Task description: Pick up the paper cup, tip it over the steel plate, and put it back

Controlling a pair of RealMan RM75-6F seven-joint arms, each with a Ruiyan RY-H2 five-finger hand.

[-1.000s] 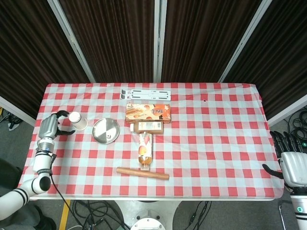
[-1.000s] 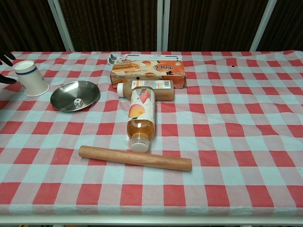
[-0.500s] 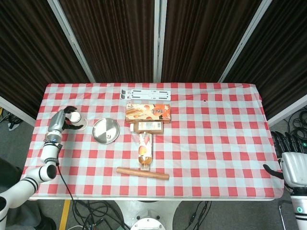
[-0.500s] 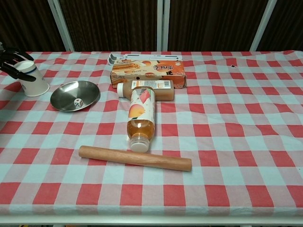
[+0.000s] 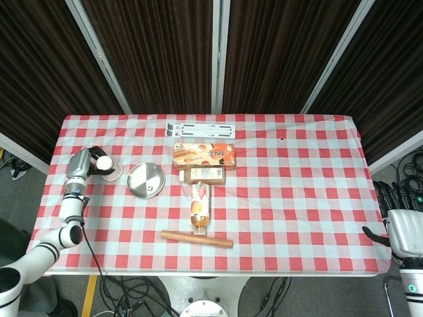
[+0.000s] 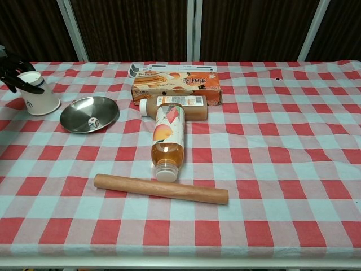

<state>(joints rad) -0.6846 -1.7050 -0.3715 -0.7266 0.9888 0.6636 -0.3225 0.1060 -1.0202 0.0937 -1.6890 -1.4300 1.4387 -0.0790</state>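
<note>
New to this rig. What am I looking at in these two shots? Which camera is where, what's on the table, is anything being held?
It is a two-armed robot with five-finger hands, at a table with a red checked cloth. One picture looks down from its head, the other looks forward from its chest.

The left hand has its fingers around the paper cup, which stands on the table beside the steel plate; a small die lies in the plate. The right hand hangs off the table edge, holding nothing.

Also on the cloth: an orange box, two lying bottles and a wooden rolling pin.
</note>
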